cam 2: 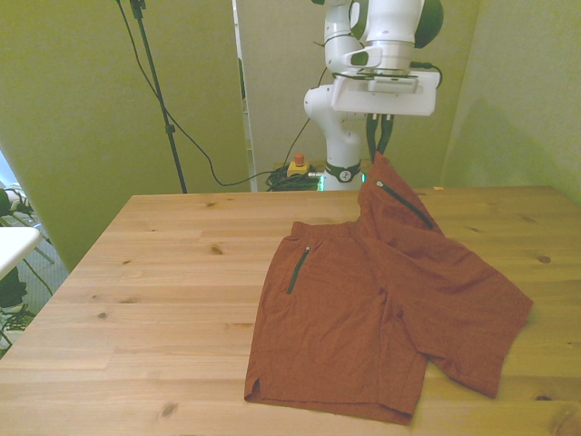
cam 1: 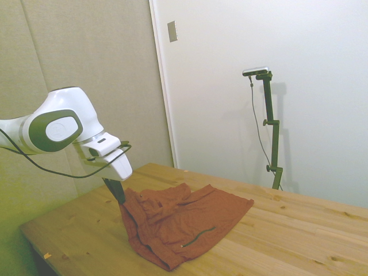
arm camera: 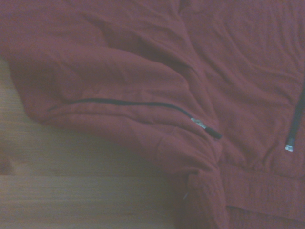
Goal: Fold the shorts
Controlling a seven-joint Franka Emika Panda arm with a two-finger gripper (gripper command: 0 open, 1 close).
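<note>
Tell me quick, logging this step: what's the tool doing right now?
Tool: closed on the shorts, pinching one waistband corner and holding it lifted above the table; the rest of the shorts lies on the wood.

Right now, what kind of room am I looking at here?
Probably a robotics lab or test room, not a home: a white robot arm is mounted behind a bare wooden table, lifting rust-orange shorts at one corner, with cables trailing behind.
</note>
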